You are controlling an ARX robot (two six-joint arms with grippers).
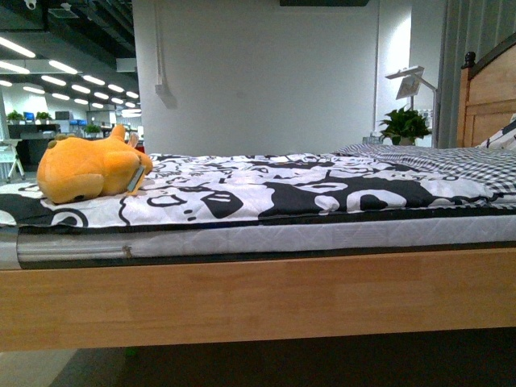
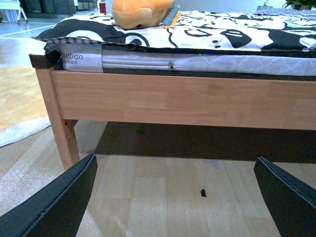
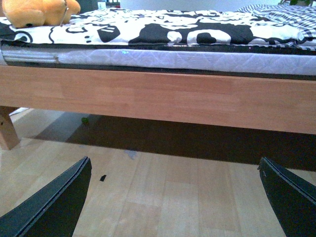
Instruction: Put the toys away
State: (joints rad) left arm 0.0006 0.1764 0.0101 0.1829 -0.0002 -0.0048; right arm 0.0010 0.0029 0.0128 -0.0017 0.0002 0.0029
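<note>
The toy (image 1: 93, 169), a round orange-yellow plush, lies on the bed (image 1: 258, 298) at its foot end, far to the left in the front view and close to the corner. It rests on the black-and-white cover (image 1: 282, 193), and its tag (image 1: 135, 179) hangs at the side that faces the headboard (image 1: 488, 97). Under the cover are a white mattress (image 1: 322, 234) and the pale wooden side rail. Checked bedding (image 1: 435, 157) lies at the head end, and a plant (image 1: 403, 125) and a white lamp (image 1: 411, 81) stand beyond it.

Neither arm shows in the front view. The left gripper (image 2: 175, 163) hangs low over the wood floor (image 2: 148, 197), well short of the bed. Its jaws are spread wide and hold nothing. From there the toy (image 2: 140, 12) sits above the rail, near the bed's leg (image 2: 59, 123).

The right gripper (image 3: 174, 160) is likewise low over the floor, its jaws wide apart and empty. It faces the rail further toward the head, with the toy (image 3: 34, 12) off at the far end.

A small green thing (image 2: 138, 129) lies in the shadow under the bed; it is too small to tell what it is.
</note>
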